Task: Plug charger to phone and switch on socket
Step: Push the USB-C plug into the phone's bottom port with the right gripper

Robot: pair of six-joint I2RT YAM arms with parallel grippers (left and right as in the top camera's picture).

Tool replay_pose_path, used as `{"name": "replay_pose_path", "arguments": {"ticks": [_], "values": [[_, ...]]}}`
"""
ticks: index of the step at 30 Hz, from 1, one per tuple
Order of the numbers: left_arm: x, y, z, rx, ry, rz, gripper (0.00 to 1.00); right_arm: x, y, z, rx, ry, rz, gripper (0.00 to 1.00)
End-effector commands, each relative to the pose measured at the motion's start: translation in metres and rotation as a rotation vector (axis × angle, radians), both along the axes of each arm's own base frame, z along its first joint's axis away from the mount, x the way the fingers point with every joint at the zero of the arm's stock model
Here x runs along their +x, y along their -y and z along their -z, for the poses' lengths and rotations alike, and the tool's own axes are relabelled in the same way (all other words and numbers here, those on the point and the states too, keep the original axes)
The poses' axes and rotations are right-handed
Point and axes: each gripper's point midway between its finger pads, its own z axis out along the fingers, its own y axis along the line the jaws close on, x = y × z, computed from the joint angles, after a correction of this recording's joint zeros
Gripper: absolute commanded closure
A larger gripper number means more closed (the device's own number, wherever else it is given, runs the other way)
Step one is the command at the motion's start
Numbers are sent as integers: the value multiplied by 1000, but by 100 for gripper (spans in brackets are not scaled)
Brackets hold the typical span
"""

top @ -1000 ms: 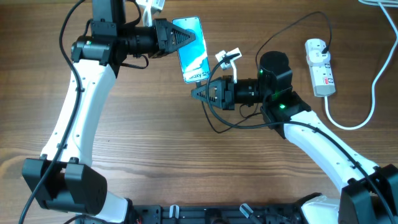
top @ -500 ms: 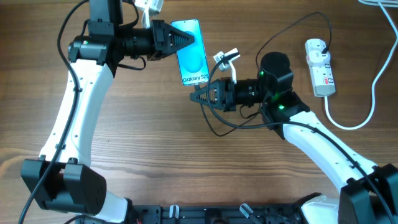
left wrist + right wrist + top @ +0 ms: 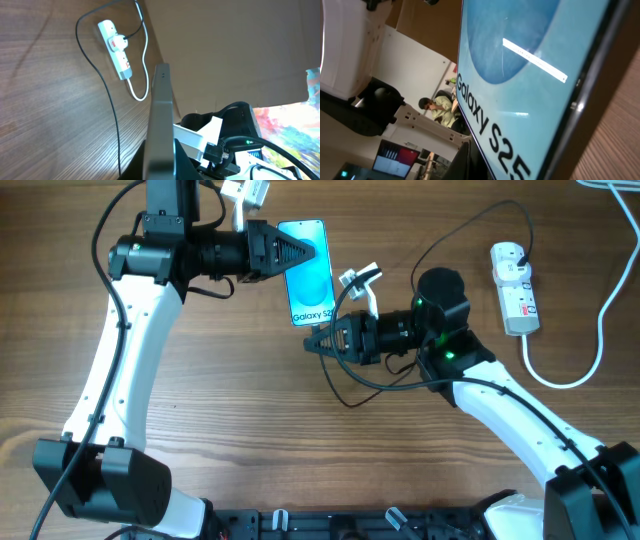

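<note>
My left gripper [image 3: 298, 255] is shut on the phone [image 3: 312, 280] and holds it above the table, turquoise screen up, "Galaxy S25" end toward my right gripper. The left wrist view shows the phone edge-on [image 3: 161, 120]. My right gripper [image 3: 310, 342] sits just below the phone's lettered end, shut on the connector end of the charger's black cable [image 3: 114, 117]. The connector tip is hidden. The phone's screen fills much of the right wrist view [image 3: 520, 70]. The charger's plug [image 3: 510, 252] sits in the white socket [image 3: 516, 295].
The socket also shows in the left wrist view [image 3: 117, 52], lying at the far right of the wooden table. Its thick white cable [image 3: 600, 330] curves off to the right edge. Slack black cable loops on the table under my right arm.
The phone has turned straighter and come slightly toward the right gripper. The right gripper has edged a little toward me, staying at the phone's lettered end.
</note>
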Motion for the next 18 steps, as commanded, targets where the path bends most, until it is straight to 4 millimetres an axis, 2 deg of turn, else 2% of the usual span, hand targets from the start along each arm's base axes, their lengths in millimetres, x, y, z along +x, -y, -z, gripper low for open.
{"name": "replay_pose_path", "arguments": {"ticks": [1,8,13,18], "values": [[-29,18,11,11,1,108,96,40,6,-30,42,124,191,95],[-33,22,12,12,2,123,96,44,7,-30,42,120,210,95],[-26,20,17,52,19,95,96,37,7,-29,41,95,172,93],[-10,17,7,25,54,51,96,30,6,-21,19,47,132,76]]}}
